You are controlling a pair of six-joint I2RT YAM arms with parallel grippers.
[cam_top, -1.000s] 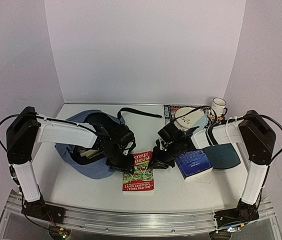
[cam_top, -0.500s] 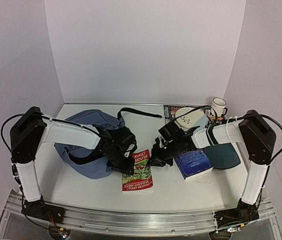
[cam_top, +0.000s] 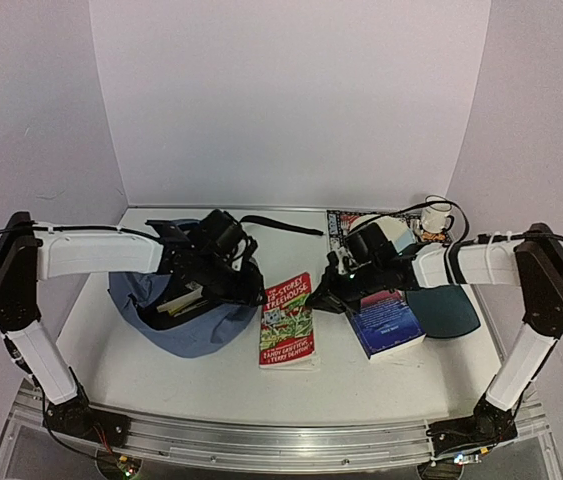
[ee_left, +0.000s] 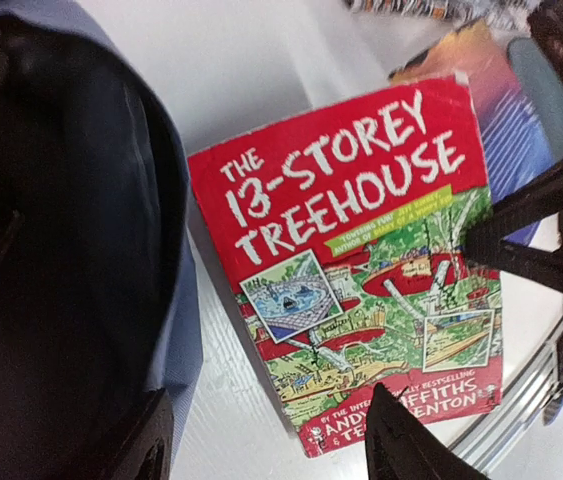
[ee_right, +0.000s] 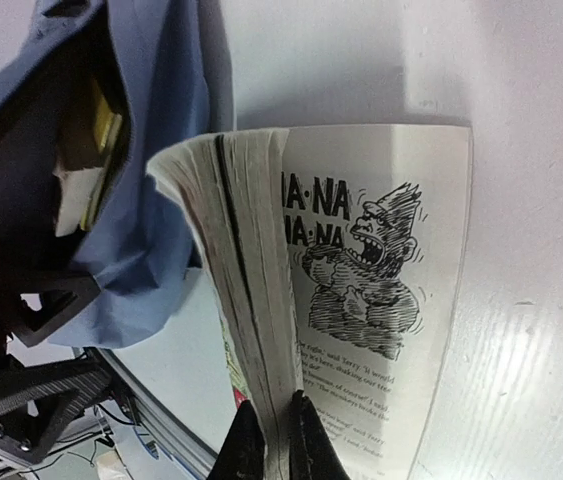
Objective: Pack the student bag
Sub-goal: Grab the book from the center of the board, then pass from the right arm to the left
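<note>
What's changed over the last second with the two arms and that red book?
The left pincer pulled back from the red book to the student bag mouth, open. The right pincer, shut on the book's edge, drew it slightly towards the back wall. The bag, blue book, plate and mug stayed put.

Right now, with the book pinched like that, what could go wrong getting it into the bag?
1. The right gripper is shut on only part of the book. A loose page lies flat on the table, so lifting may fan the book open or tear pages.
2. The left gripper is open and holds nothing, so the bag mouth may sag and snag the book.
3. Yellowish items already inside may block it.
</note>
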